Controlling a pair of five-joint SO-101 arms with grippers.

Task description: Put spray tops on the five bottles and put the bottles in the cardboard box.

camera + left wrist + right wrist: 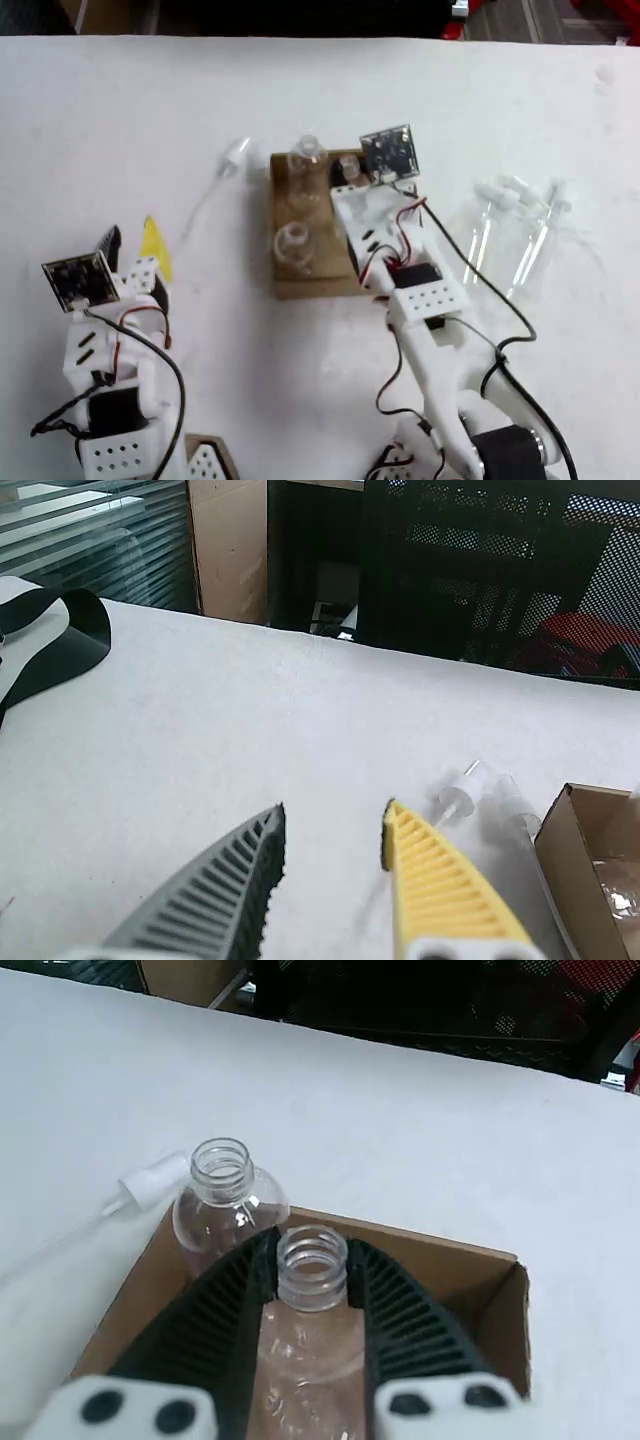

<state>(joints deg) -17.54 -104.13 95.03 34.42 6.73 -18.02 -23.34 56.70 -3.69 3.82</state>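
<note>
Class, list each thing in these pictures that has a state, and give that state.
Cardboard box: open.
Held bottle: upright in the box, no top.
Second bottle: upright, no top.
Third bottle: upright, no top.
Right gripper: shut on the held bottle.
Left gripper: open, empty.
Loose spray top: lying on the table.
Other spray tops: lying together, unfitted.

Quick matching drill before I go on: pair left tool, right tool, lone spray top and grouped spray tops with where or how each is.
1 left tool
2 right tool
3 lone spray top
4 grouped spray tops

a on table, right of box
b shut on bottle
c open, empty
d on table, left of box

Pairs: 1c, 2b, 3d, 4a
</note>
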